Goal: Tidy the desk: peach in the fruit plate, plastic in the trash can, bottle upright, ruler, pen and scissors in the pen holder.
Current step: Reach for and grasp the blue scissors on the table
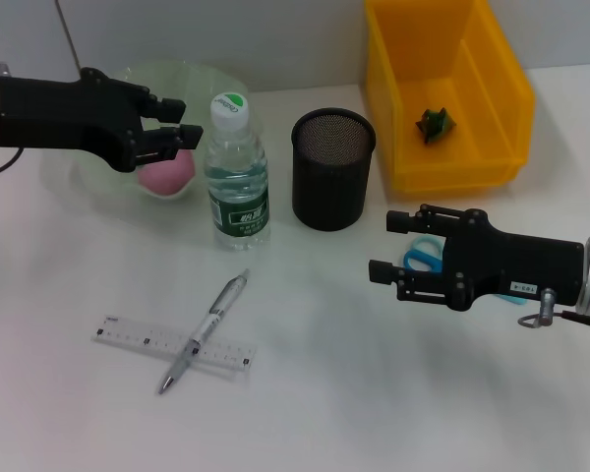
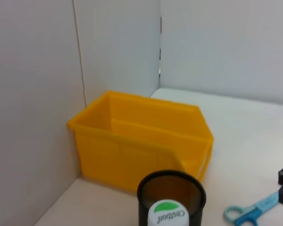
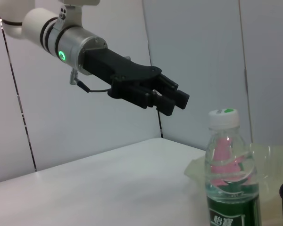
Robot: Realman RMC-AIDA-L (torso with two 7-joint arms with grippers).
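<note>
Head view: the left gripper (image 1: 182,130) hovers over the fruit plate (image 1: 98,172), jaws nearly together and empty, just above the peach (image 1: 167,175) lying in it. Right of the plate stands the bottle (image 1: 237,177) upright, then the pen holder (image 1: 332,169). Far right, the trash can (image 1: 442,93) holds the plastic (image 1: 434,122). Near left, the pen (image 1: 205,331) lies across the ruler (image 1: 173,344). The right gripper (image 1: 385,247), jaws apart, hangs over the scissors (image 1: 425,259).

Left wrist view: scissors lie right of the pen holder.

Right wrist view: peach shows through the bottle.

Head camera looks down over the desk; both low, level wrist views share the bottle (image 1: 236,169).
</note>
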